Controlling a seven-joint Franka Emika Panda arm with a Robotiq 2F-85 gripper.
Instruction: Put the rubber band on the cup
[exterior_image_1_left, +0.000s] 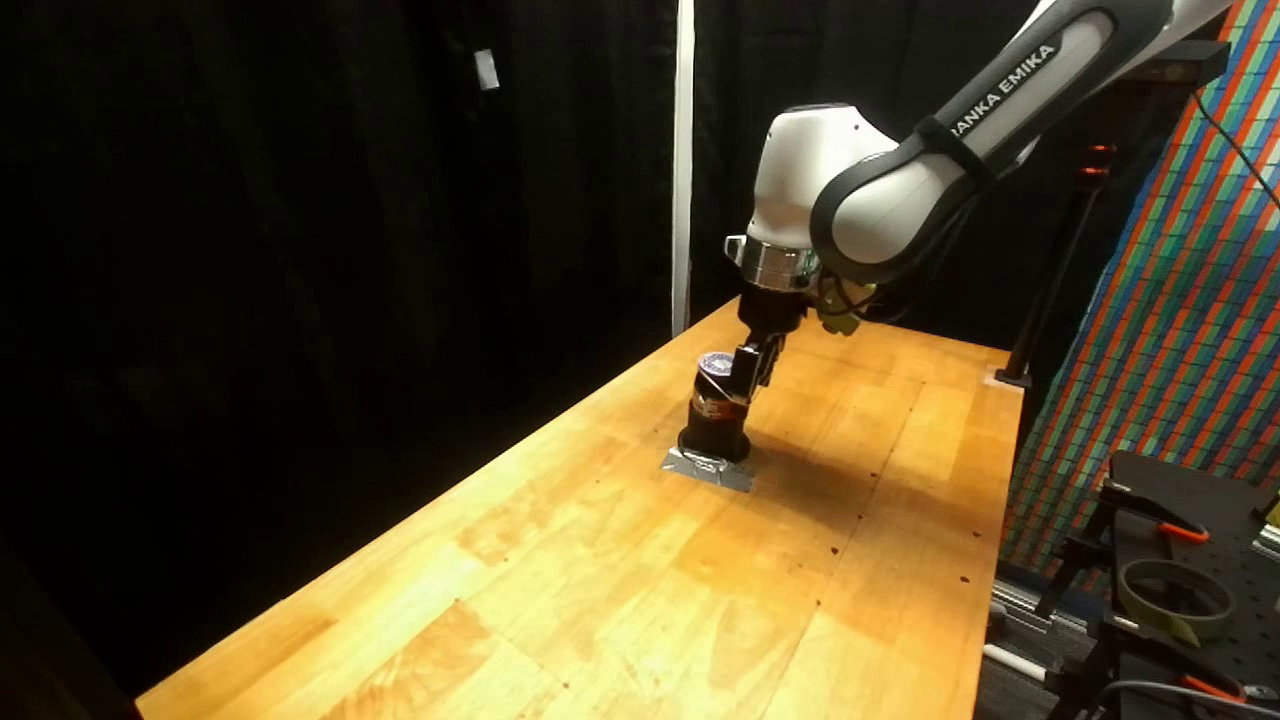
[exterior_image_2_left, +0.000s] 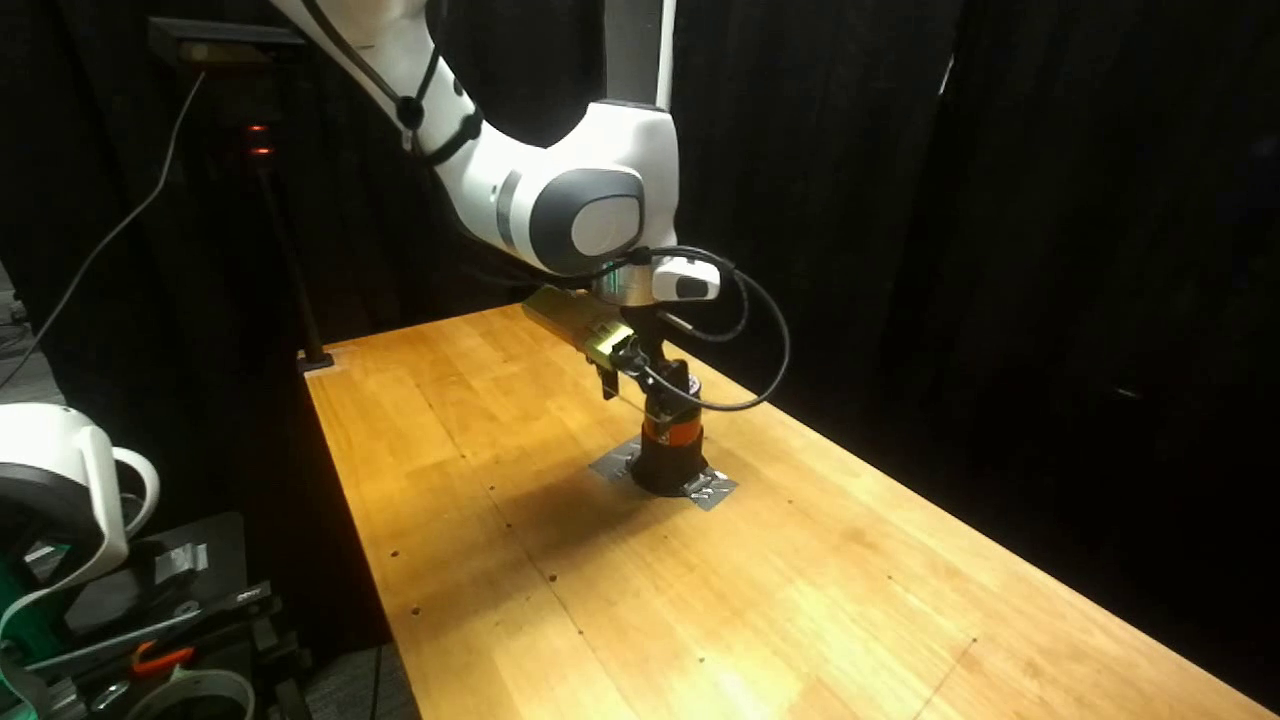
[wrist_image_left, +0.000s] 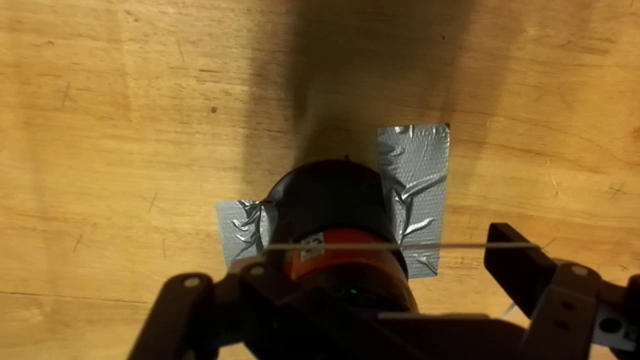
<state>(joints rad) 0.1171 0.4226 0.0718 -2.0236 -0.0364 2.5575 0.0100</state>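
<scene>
The cup (exterior_image_1_left: 715, 410) stands upright on the wooden table (exterior_image_1_left: 600, 600), dark-sided, with a red-orange band around its middle; a pale printed disc shows on its top in an exterior view. Strips of silver duct tape (wrist_image_left: 417, 200) overlap the edge of its base and lie creased on the tabletop.

The gripper (wrist_image_left: 385, 250) has its fingers spread well apart at the level of the cup's upper part, with a tan rubber band (wrist_image_left: 425, 246) stretched between them. In the wrist view the left-hand finger overlaps the cup and hides much of its top; the right-hand finger stands clear to the side. Whether the rubber band encircles the cup, or finger and cup touch, cannot be told.

Obstructions: a black cable (exterior_image_2_left: 786, 335) loops from the wrist, its lower run crossing in front of the cup's top in an exterior view. A yellow-green housing (exterior_image_2_left: 575, 320) sits above the fingers.

Surroundings: black curtains (exterior_image_1_left: 300, 250) hang alongside; a dark post (exterior_image_1_left: 1057, 275) rises at a table corner. Past the edge, a dark bench (exterior_image_1_left: 1150, 478) bears a tape roll (exterior_image_1_left: 1205, 628) and an orange-handled clamp (exterior_image_1_left: 1185, 533), with multicoloured fabric (exterior_image_1_left: 1180, 260) behind.
</scene>
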